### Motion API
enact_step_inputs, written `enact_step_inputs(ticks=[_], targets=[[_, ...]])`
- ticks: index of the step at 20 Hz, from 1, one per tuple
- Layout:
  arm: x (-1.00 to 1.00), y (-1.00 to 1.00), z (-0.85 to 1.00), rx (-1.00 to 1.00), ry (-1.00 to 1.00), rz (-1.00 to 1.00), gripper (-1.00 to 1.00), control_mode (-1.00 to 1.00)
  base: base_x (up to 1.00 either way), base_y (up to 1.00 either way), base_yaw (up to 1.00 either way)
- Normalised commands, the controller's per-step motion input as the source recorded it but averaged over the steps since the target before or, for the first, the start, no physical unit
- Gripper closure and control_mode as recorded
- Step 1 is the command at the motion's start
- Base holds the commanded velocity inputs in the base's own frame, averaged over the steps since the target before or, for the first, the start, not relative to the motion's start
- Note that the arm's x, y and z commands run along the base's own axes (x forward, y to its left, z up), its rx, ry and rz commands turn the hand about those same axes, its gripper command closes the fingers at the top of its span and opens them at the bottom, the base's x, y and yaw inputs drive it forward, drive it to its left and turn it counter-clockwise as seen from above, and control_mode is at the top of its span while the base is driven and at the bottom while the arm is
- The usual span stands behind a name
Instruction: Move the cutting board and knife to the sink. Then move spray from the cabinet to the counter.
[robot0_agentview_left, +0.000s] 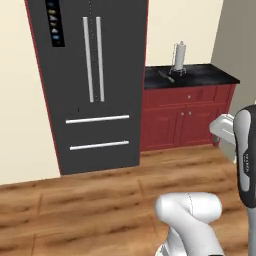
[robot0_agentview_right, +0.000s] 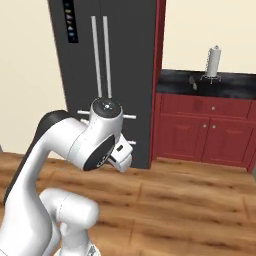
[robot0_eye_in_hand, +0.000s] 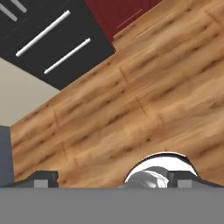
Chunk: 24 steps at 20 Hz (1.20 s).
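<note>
The knife (robot0_agentview_left: 166, 76) (robot0_agentview_right: 193, 82) is a small dark shape lying on the black counter (robot0_agentview_left: 205, 75) (robot0_agentview_right: 235, 85), just left of a paper-towel roll. My gripper (robot0_eye_in_hand: 113, 179) is open, with its two dark fingertips (robot0_eye_in_hand: 42, 179) wide apart and nothing between them. It points down at the wooden floor, far from the counter. The cutting board, the sink, the spray and the cabinet are out of view.
A tall black fridge (robot0_agentview_left: 95, 85) (robot0_agentview_right: 107, 75) stands left of the counter. Red drawer-fronted base units (robot0_agentview_left: 187, 120) (robot0_agentview_right: 210, 130) sit under the counter. A white paper-towel roll (robot0_agentview_left: 180, 56) (robot0_agentview_right: 214, 62) stands on it. Wooden floor (robot0_agentview_left: 80, 205) stretches between me and them.
</note>
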Motion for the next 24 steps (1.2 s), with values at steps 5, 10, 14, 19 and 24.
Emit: enact_step_inputs(ticks=[5, 10, 14, 19, 24], targets=[[0.0, 0.0, 0.0, 0.0, 0.0, 0.0, -1.0, 1.0, 0.93, -0.78, 0.09], [0.0, 0.0, 0.0, 0.0, 0.0, 0.0, -1.0, 1.0, 0.67, -0.91, 0.07], [0.0, 0.0, 0.0, 0.0, 0.0, 0.0, -1.0, 1.0, 0.78, -0.53, 0.08], [0.0, 0.0, 0.0, 0.0, 0.0, 0.0, -1.0, 1.0, 0.88, -0.21, 0.11], [0.0, 0.0, 0.0, 0.0, 0.0, 0.0, -1.0, 1.0, 0.99, -0.3, 0.09]])
